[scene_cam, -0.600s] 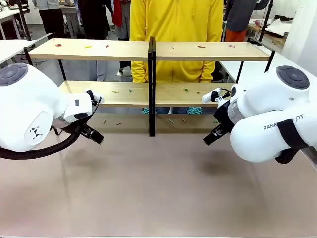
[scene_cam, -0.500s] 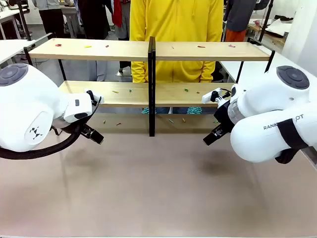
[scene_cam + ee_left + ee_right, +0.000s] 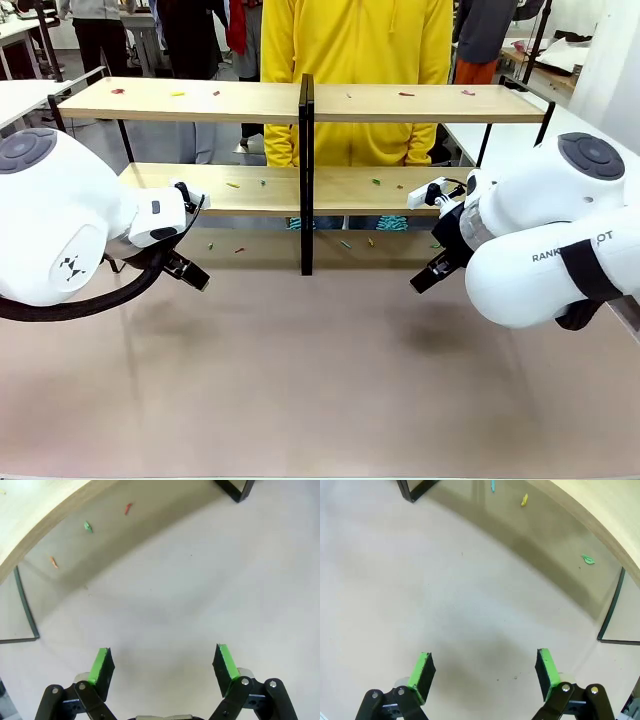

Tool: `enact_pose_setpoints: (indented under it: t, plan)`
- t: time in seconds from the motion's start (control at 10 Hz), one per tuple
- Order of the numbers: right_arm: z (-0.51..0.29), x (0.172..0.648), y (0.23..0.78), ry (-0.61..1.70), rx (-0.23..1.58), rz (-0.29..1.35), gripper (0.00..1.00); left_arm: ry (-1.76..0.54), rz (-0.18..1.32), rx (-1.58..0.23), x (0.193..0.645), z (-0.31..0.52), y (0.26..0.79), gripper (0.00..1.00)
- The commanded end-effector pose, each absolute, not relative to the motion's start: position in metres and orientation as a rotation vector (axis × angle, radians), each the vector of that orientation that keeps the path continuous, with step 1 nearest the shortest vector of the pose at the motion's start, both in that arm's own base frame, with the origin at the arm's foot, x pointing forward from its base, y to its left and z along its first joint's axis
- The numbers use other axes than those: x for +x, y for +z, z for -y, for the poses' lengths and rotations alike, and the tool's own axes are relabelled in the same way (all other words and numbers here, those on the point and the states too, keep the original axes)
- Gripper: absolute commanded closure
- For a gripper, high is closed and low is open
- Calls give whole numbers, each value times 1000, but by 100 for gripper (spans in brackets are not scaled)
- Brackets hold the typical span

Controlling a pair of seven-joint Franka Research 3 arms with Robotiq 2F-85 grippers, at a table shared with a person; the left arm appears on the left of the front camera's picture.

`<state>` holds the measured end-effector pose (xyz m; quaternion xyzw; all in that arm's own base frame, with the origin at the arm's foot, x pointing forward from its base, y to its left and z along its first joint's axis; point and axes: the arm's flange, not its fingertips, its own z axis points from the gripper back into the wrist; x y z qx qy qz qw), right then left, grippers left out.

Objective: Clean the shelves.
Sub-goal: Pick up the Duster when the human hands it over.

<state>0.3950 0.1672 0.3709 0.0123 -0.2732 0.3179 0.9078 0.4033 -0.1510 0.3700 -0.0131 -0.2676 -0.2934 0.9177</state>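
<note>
Unmoved end effectors (image 3: pixel 162 656) (image 3: pixel 483 658), wide open, empty

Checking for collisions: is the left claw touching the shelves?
Apart. In the left wrist view, the open left claw points at the table, with a wide bare stretch before the shelves.

The left gripper (image 3: pixel 162 661) points down and inward, jaws spread wide with nothing between them. The right gripper (image 3: pixel 483 666) mirrors it from the other side, equally wide and empty.
</note>
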Motion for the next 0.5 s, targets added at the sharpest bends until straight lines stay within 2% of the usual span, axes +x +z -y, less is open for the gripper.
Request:
enact_pose_setpoints:
  t: [0.0, 0.4]
  plan:
    - [-167, 395, 371, 655, 26, 564, 0, -604, 551, -27, 403, 151, 370, 0]
    - [-167, 395, 371, 655, 26, 564, 0, -604, 551, -27, 403, 151, 370, 0]
